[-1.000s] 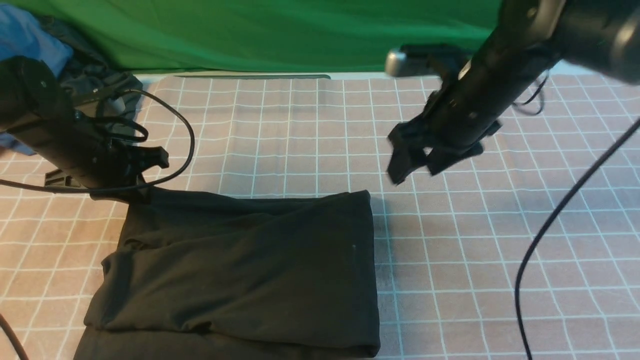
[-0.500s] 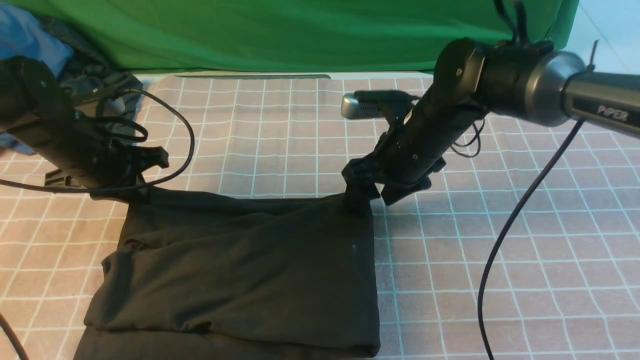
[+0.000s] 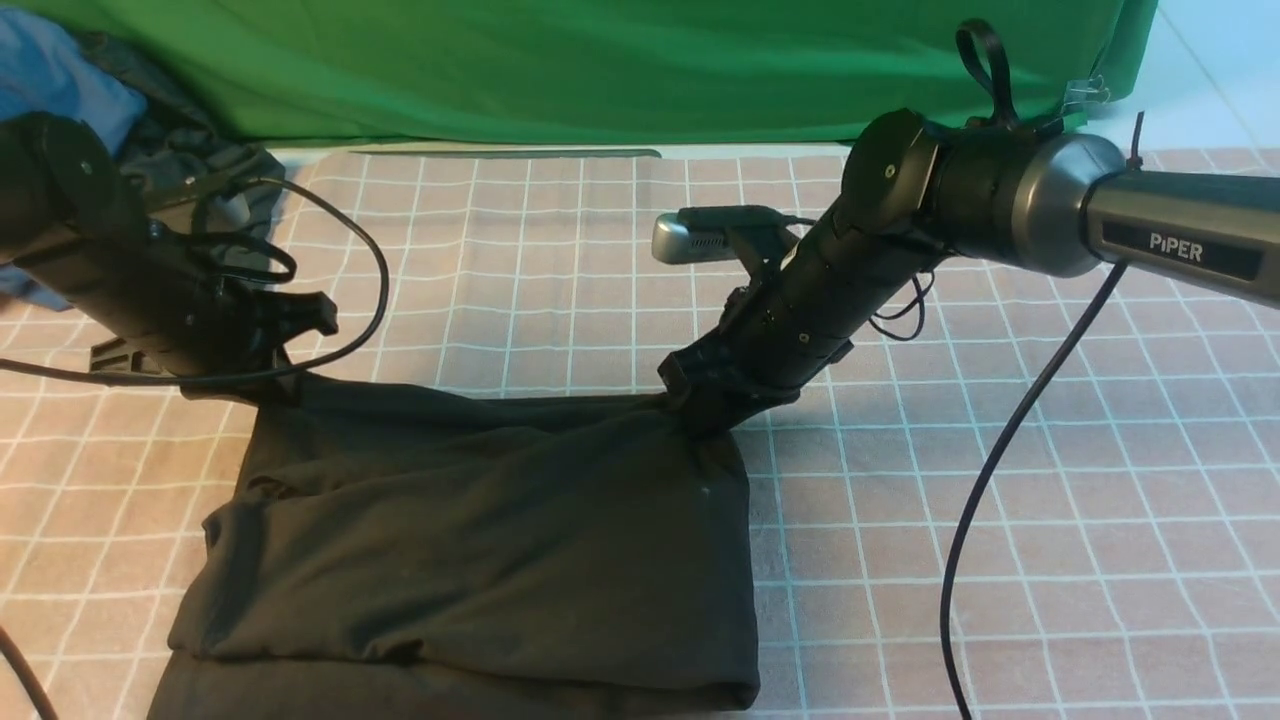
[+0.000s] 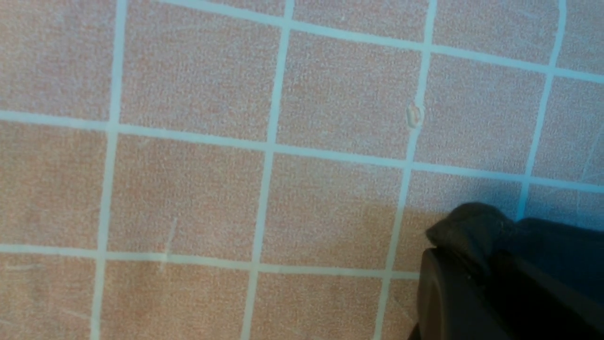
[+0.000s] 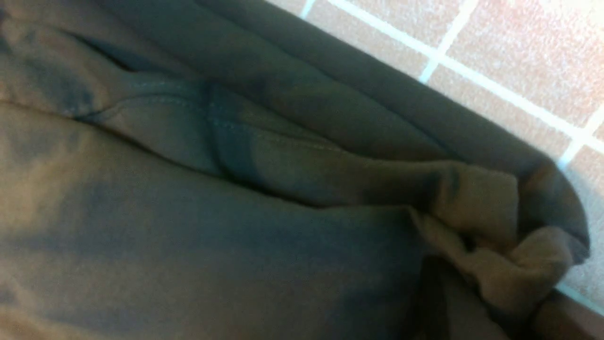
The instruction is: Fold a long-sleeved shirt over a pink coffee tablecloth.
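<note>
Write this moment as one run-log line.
stage: both far corners pinched | left gripper: shut on black long-sleeved shirt | right gripper: shut on shirt

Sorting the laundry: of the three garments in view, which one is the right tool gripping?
The black long-sleeved shirt spread on the pink grid tablecloth; the right tool pinches its far corner. The blue garment and dark grey-green garment lie untouched.

a plain green cloth (image 3: 560, 70) hangs across the far side of the scene, its lower edge meeting the far edge of the counter (image 3: 310, 152), where a pale strip shows. at the far left lies a blue garment (image 3: 50, 75), and just to its right, touching it, a crumpled dark grey-green garment (image 3: 190, 150) rests on the far left corner. at the far right, beyond the green cloth, a pale bluish-white surface (image 3: 1215, 60) shows, too plain to tell what it is.
</note>
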{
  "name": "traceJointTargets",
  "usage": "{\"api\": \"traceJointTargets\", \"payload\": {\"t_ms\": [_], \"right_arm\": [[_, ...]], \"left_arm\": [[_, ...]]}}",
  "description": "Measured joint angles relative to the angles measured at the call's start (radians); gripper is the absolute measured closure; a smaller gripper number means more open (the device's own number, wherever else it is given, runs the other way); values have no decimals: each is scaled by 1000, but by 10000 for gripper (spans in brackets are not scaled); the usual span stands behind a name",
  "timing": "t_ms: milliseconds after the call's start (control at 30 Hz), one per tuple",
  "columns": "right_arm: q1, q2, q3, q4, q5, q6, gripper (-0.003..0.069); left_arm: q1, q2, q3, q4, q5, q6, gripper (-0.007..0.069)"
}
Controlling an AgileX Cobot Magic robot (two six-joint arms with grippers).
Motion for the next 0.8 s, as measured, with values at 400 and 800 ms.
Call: {"api": "traceJointTargets", "payload": {"t_ms": [400,800], "right_arm": [[-97,2,-143,-6,-19,-5,544],[-115,26,-164,-77,-80,16,544]], "left_arm": [[0,9,-113,-106,-85,-46,561],[-4,109,-190,-185,-159,-49,561]]}}
